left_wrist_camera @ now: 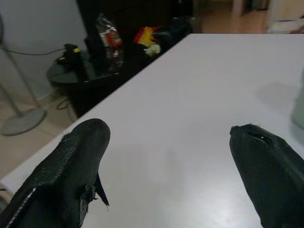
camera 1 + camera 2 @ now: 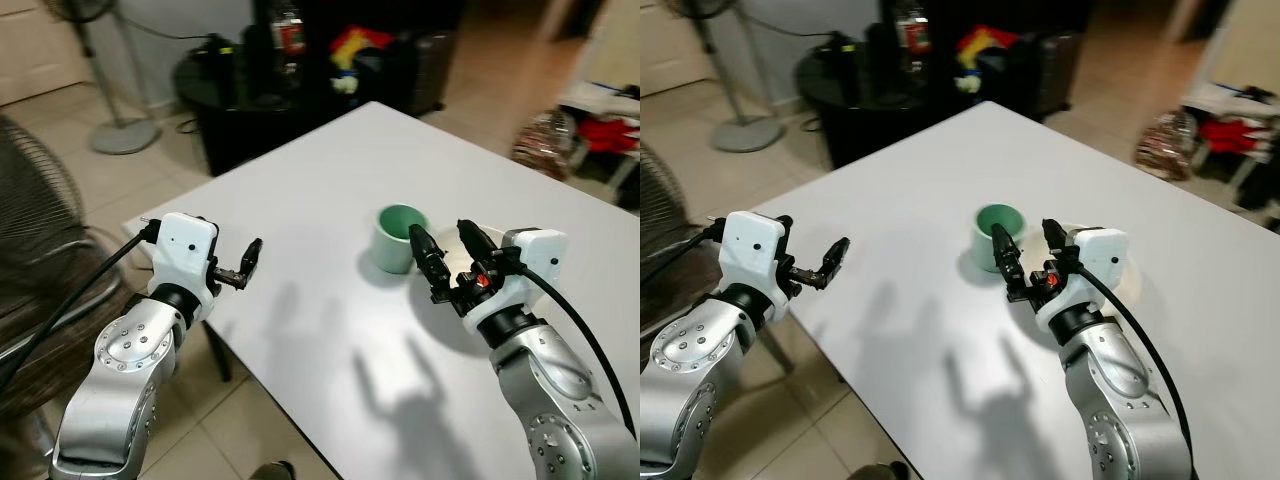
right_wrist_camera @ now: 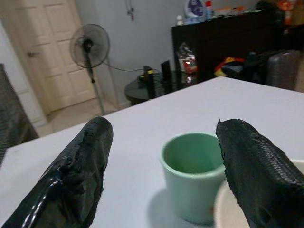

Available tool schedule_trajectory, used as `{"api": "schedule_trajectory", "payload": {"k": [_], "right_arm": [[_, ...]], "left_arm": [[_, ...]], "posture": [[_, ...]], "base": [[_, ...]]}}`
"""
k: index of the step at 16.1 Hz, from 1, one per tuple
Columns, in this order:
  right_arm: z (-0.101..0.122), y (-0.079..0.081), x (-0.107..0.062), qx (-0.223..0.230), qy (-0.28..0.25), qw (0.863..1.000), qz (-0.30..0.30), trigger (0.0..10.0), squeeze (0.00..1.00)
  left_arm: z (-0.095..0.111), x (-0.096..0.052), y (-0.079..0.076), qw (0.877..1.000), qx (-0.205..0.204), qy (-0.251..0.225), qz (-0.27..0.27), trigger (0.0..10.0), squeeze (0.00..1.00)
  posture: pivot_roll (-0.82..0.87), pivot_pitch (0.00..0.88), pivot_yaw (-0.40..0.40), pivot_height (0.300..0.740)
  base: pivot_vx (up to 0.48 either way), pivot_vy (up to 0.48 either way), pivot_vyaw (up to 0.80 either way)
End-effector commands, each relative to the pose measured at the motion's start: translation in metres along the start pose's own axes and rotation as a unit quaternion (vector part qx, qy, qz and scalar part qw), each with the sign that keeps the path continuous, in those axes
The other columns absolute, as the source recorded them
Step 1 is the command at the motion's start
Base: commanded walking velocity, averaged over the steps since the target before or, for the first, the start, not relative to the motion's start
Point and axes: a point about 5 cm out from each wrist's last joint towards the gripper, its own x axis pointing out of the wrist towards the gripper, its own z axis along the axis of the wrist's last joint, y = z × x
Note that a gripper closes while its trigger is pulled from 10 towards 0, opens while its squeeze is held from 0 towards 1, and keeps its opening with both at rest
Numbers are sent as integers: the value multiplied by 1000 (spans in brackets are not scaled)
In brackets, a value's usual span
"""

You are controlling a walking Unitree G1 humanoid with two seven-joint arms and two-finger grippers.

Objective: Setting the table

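At the left of my head view the left claw point(image 2: 249, 259) hovers with fingers spread at the white counter's point(image 2: 330, 190) near-left edge. Centre-right stands the green cup point(image 2: 398, 238), upright, touching a pale bowl point(image 2: 1131, 272). My right claw point(image 2: 447, 252), fingers apart, sits just beside the cup, over the bowl.

— What blocks our right claw point(image 2: 448, 250)?
— The green cup point(image 2: 400, 238) just ahead, a bowl point(image 2: 452, 258) beneath.
— And our left claw point(image 2: 247, 262)?
— We see bare table point(image 2: 330, 340) ahead.
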Motion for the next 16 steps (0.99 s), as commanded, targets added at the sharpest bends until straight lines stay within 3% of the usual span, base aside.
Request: {"api": "schedule_trajectory", "payload": {"k": [1, 3, 10, 13, 16], "right_arm": [[-1, -2, 1, -4, -1, 1000, -7, 10000, 298], [-3, -3, -1, 2, -1, 1000, -9, 10000, 184], [-8, -3, 1, -4, 8, 1000, -6, 10000, 180], [-10, -3, 3, 1, 10, 1000, -3, 10000, 0], [-13, -3, 4, 7, 12, 1000, -5, 10000, 0]], "left_arm": [[3, 2, 1, 1000, 5, -3, 1, 10000, 0], [3, 3, 2, 1000, 8, -5, 2, 10000, 0], [2, 1, -4, 1000, -5, -9, 0, 10000, 0], [3, -1, -3, 1000, -6, -10, 2, 10000, 0], [3, -1, -1, 1000, 0, -9, 2, 10000, 0]], "posture": [[59, 0, 0, 740], [50, 0, 9, 740], [66, 0, -12, 740], [81, 0, -18, 740], [88, 0, -21, 740]], "base": [[0, 0, 800], [0, 0, 800], [0, 0, 800], [0, 0, 800], [0, 309, 800]]}}
